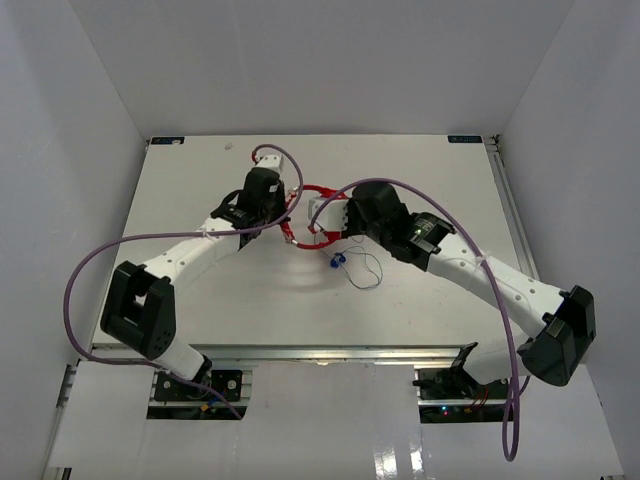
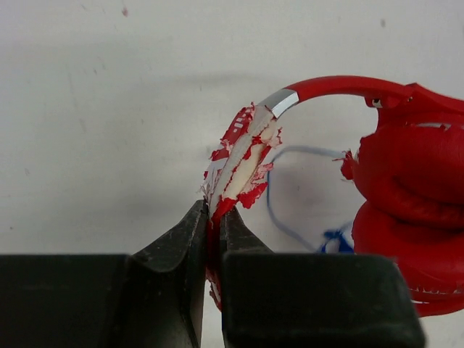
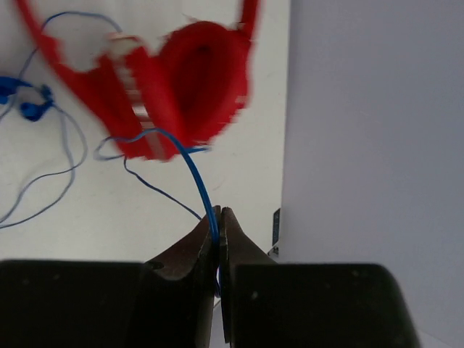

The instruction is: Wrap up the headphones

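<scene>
Both arms reach inward, converging on headphones (image 2: 406,167): left arm (image 1: 190,255) from its left, right arm (image 1: 490,275) from its right. left tool (image 2: 214,217) clamped on frayed headband end. right tool (image 3: 219,217) pinching blue cable (image 3: 197,174), jaws nearly touching.

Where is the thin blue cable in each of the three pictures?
Top view: blue cable loops at centre, just below the red headphones.
Left wrist: cable right of centre, left of the earcups.
Right wrist: cable at centre, running down into the right hand.
Shared landmark: the red headphones.
</scene>
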Motion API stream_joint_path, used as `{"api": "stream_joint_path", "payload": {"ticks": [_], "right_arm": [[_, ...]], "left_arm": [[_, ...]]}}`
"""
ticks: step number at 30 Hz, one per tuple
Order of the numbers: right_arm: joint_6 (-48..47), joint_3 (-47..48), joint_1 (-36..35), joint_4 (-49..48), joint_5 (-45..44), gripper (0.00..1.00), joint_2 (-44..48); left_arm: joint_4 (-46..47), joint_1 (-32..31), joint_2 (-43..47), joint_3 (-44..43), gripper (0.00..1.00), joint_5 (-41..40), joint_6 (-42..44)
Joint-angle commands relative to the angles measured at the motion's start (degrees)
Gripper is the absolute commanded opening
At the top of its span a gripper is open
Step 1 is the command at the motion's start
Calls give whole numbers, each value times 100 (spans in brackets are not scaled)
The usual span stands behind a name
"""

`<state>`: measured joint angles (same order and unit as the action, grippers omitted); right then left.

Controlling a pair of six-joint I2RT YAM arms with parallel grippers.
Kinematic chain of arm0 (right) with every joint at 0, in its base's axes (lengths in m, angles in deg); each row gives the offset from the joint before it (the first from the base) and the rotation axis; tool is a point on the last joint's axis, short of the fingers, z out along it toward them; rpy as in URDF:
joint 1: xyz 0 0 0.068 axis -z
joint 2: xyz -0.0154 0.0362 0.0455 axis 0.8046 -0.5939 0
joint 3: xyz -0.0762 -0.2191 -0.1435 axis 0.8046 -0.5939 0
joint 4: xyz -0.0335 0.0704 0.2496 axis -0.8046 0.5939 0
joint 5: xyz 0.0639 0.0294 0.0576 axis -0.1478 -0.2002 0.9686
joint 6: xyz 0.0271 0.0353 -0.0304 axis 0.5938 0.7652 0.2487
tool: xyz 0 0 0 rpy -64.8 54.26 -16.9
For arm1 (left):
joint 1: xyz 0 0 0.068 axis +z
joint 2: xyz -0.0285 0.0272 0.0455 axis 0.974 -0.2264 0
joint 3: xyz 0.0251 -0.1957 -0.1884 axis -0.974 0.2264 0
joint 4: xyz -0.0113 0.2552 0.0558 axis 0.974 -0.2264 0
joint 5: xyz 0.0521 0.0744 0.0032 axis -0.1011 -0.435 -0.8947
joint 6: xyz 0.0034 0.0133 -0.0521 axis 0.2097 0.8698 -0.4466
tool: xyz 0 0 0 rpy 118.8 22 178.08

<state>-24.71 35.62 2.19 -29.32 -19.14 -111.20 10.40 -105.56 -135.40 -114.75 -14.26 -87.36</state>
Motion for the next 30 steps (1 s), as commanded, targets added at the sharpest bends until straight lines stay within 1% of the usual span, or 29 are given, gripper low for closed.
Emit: {"api": "stream_joint_path", "payload": {"ticks": [1, 3, 5, 6, 9, 11, 14, 17, 19, 21, 24, 25, 28, 30], "right_arm": [[-268, 618, 656, -64, 520, 8, 299], [-121, 584, 863, -101, 955, 8, 317], [167, 410, 1132, -181, 1712, 8, 377], [281, 373, 1213, -208, 1995, 8, 395], [485, 245, 1259, -122, 2825, 8, 407], [436, 292, 1262, 118, 3222, 8, 402], [346, 318, 1254, 306, 3489, 8, 465], [254, 433, 1262, 360, 3451, 8, 511], [196, 557, 1262, 520, 3667, 8, 527], [222, 642, 1262, 648, 3911, 8, 568], [242, 712, 1255, 711, 3991, 8, 595], [247, 755, 1260, 728, 4018, 8, 628], [253, 796, 1261, 748, 4000, 8, 747], [181, 709, 1256, 715, 3876, 8, 836]], "left_arm": [[1080, 58, 1064, 731, 0, 2001, 889], [1103, 51, 1212, 918, 0, 2475, 987], [1217, 45, 1526, 1220, 0, 2999, 1088], [1251, 39, 1637, 1318, 0, 3136, 1109], [1260, 19, 1825, 1490, 0, 3222, 1094], [1272, 11, 1884, 1518, 0, 3126, 1008], [1392, 8, 1963, 1521, 0, 3049, 958], [1446, 8, 1864, 1437, 0, 3356, 958], [1335, 8, 1682, 1321, 0, 3416, 978], [1246, 8, 1499, 1241, 0, 3368, 1005], [1279, 8, 1397, 1236, 0, 3246, 977], [1284, 8, 1353, 1214, 0, 3088, 922], [1311, 21, 1362, 1190, 0, 2020, 731], [1415, 84, 1414, 1184, 0, 1783, 571]]}}
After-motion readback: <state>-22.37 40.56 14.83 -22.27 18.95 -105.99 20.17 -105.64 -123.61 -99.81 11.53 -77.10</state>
